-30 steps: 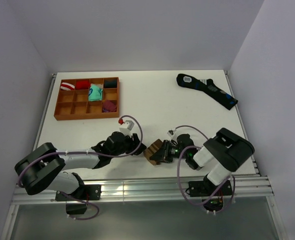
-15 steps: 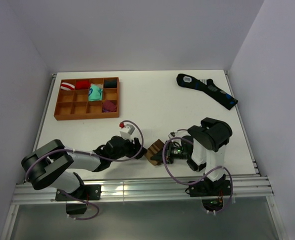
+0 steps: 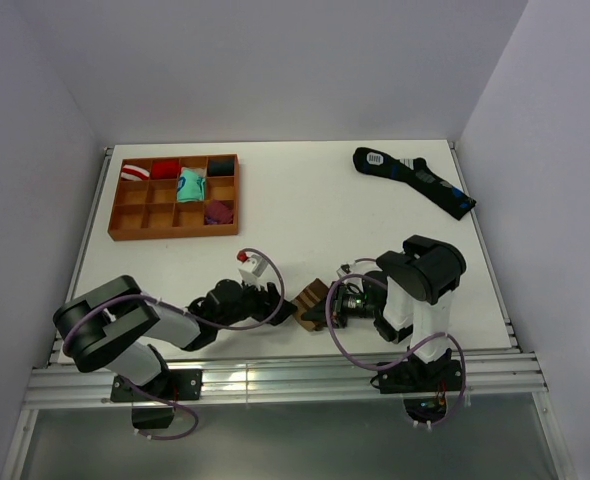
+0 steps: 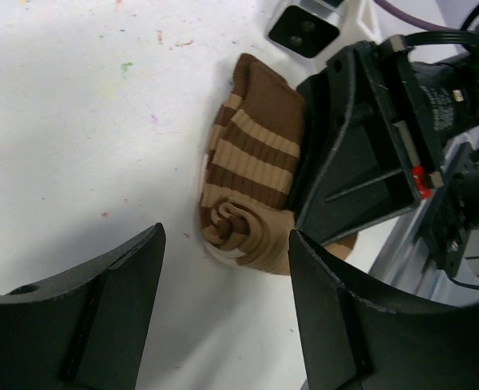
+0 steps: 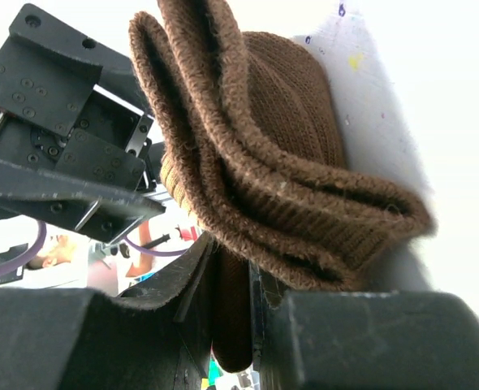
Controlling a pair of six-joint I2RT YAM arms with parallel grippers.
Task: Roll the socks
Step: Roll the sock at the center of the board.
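Sock roll (image 4: 252, 195) lies by the table edge (image 3: 275, 346), pinched in the right gripper (image 3: 323, 309), left gripper (image 3: 279, 310) spread wide alongside.

black-and-grey jointed arms (image 3: 145, 325), looping purple cables (image 3: 347, 352), small screws in black plates (image 5: 57, 77)

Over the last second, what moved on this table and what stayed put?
The right arm swung its elbow in from the right and now stands more upright; the right gripper kept its hold on the brown sock. The left arm drew its elbow inward, and the open left gripper slid slightly toward the near edge. The brown sock barely shifted. The dark sock and the tray stayed put.
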